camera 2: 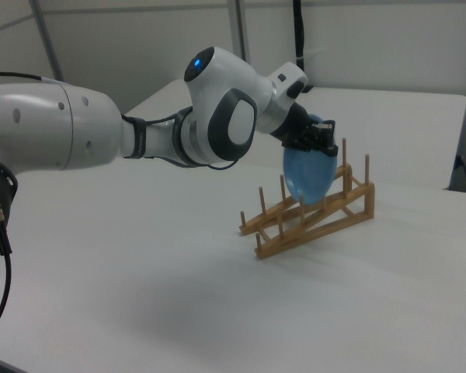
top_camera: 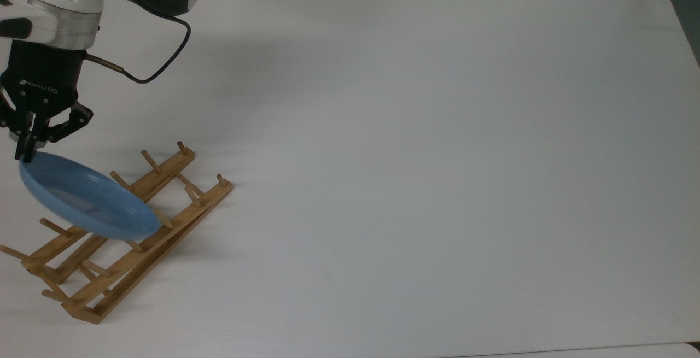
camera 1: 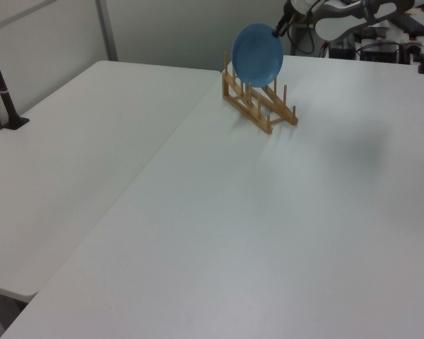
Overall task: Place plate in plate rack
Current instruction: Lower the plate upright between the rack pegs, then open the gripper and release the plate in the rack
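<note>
- My gripper [top_camera: 24,153] sits at the far left of the top view, its black fingers clamped together on the rim of the plate [top_camera: 87,198]; in the right view I see the gripper [camera 2: 320,144] pinching the plate's [camera 2: 308,176] upper edge.
- The plate is light blue, held tilted on edge. In the top view it hangs from the gripper and slants down toward the top view's right, its lower edge among the pegs of the plate rack [top_camera: 131,235].
- In the left view the plate [camera 1: 257,55] stands nearly upright over the far end of the plate rack [camera 1: 260,104], with the gripper [camera 1: 278,30] at its upper right rim.
- I cannot tell whether the plate's lower edge touches the rails or hangs just above them.
- The plate rack [camera 2: 311,214] is light-brown wood, two parallel rails with rows of upright pegs. In the top view it lies diagonally near the left edge of the worktop [top_camera: 426,156].
- A black cable [top_camera: 158,46] loops from the wrist above the gripper.
- The white arm [camera 2: 140,132] reaches in from the right view's left.
</note>
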Available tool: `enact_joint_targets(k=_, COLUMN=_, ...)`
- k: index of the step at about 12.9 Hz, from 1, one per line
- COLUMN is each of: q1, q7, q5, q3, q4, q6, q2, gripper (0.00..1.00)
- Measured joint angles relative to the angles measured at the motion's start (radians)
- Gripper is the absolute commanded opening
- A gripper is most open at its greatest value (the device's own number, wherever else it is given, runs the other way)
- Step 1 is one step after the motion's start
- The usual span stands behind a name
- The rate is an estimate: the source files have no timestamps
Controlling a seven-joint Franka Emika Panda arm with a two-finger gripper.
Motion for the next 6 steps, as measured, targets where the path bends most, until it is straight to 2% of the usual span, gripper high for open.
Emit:
enact_joint_targets(k=3, q1=0.000, q7=0.000, q5=-0.004, q3=0.000, q4=-0.004, q6=0.000, q2=0.000, gripper=0.71)
enact_joint_targets(k=4, q1=0.000, q7=0.000, q5=-0.004, q3=0.000, q4=-0.004, q6=0.000, q2=0.000, gripper=0.82)
enact_joint_targets(k=5, q1=0.000, q7=0.001, q5=-0.004, q3=0.000, q4=-0.002, q6=0.000, q2=0.000, gripper=0.85)
enact_joint_targets(k=6, q1=0.000, q7=0.013, q5=-0.004, q3=0.000, q4=-0.001, q6=0.000, q2=-0.001, gripper=0.94)
